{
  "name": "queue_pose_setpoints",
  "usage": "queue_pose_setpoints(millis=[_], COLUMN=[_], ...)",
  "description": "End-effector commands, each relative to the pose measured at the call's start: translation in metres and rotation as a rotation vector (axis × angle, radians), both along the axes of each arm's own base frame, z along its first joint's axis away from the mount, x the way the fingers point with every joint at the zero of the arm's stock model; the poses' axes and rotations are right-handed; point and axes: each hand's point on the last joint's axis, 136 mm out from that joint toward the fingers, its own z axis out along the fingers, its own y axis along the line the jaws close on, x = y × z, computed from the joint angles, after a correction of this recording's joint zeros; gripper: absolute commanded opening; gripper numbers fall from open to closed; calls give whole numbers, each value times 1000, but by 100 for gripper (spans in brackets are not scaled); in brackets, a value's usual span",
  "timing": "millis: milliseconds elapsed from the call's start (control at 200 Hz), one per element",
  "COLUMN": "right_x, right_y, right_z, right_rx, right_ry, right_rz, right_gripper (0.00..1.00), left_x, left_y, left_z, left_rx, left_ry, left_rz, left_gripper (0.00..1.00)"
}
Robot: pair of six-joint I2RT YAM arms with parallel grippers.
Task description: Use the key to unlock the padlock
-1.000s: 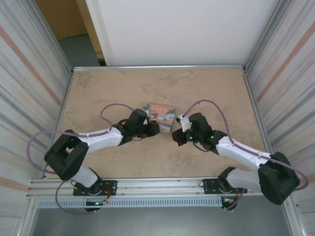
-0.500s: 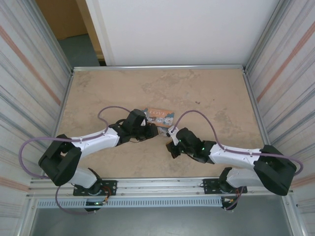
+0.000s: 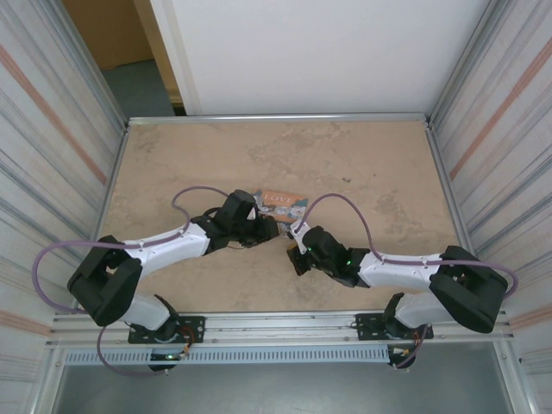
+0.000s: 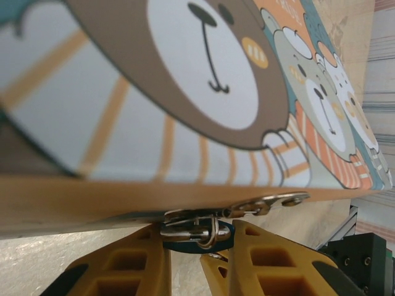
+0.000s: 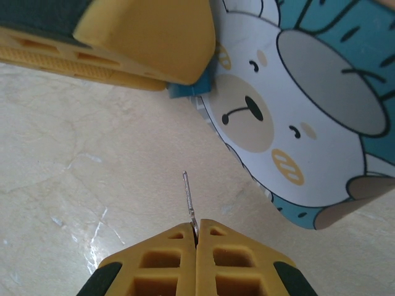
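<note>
The tiny blue padlock (image 4: 192,245) hangs by its silvery shackle from the hasp (image 4: 265,202) of the bear-printed "LOVE" tin (image 3: 283,201). My left gripper (image 4: 199,230) is shut on the padlock, one yellow finger on each side of its body. In the right wrist view a left finger (image 5: 142,37) covers most of the padlock (image 5: 185,90), beside the tin (image 5: 296,105). My right gripper (image 5: 197,227) is shut on the key (image 5: 189,196), whose thin blade points up toward the padlock with a gap of bare table between them. From above, the right gripper (image 3: 294,250) sits just below the left gripper (image 3: 268,228).
The tan marbled table (image 3: 362,164) is fenced by a metal rim (image 3: 276,117) and corrugated side walls. Both arms reach in low toward the middle, and their purple cables (image 3: 341,200) arc above them.
My right arm has swung left and lower, bringing the key under the tin's front corner near the padlock. The left gripper and tin shifted slightly, then held still.
</note>
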Motion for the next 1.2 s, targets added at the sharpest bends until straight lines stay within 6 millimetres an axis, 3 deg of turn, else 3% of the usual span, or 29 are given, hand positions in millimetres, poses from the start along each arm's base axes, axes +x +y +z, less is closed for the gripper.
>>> queue_pose_setpoints(millis=[0, 1192], right_x=[8, 19], right_y=[6, 12], right_z=[12, 26], right_rx=[20, 91], right_ry=[-53, -88], right_rz=[-12, -39], right_gripper=[0, 0], left_x=[7, 7], left_y=[-14, -16], left_z=[32, 30], left_rx=[-76, -90], left_ry=[-56, -51], left_rz=[-18, -19], left_gripper=[5, 5])
